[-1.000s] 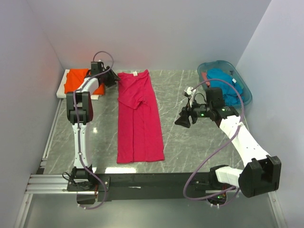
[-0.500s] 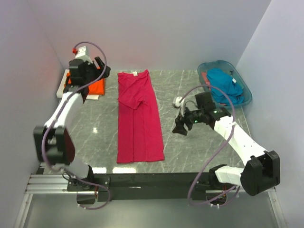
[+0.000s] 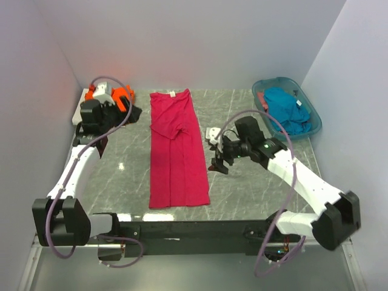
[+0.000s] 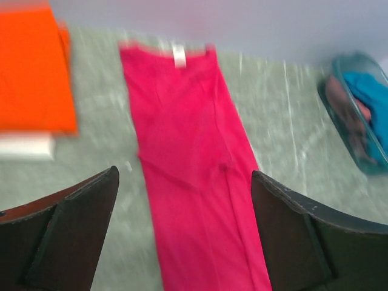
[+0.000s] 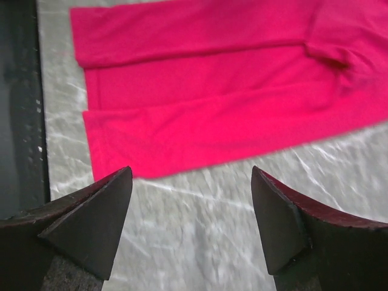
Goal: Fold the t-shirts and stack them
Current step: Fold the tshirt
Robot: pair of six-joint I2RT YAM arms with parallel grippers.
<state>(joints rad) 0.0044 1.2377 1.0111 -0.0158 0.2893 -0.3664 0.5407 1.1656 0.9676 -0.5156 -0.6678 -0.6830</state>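
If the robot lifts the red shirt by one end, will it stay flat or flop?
Probably flop: the shirt is thin cloth, lying flat with soft folds. It likely weighs little, since it hugs the table with hardly any bulk. Pushing it would likely bunch it up, not slide it whole.

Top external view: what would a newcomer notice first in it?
The magenta-red t-shirt, folded into a long strip, lies in the middle of the table. A teal-blue t-shirt lies in the translucent basket at the far right, and an orange t-shirt lies at the far left.
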